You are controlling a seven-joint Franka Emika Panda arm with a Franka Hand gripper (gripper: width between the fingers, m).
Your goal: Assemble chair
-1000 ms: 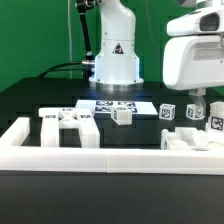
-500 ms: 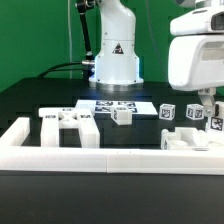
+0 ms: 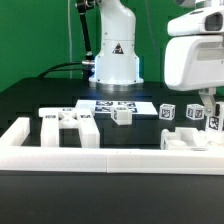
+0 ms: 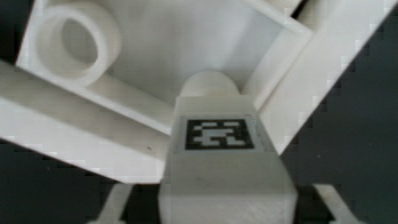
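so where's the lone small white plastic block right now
The small white plastic block sits mid-table in the exterior view, just in front of the flat white marker board.

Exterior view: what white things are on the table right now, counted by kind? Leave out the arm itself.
Small tagged blocks: 4
Large white pieces: 2
Marker board: 1
Front rail: 1
Total: 8
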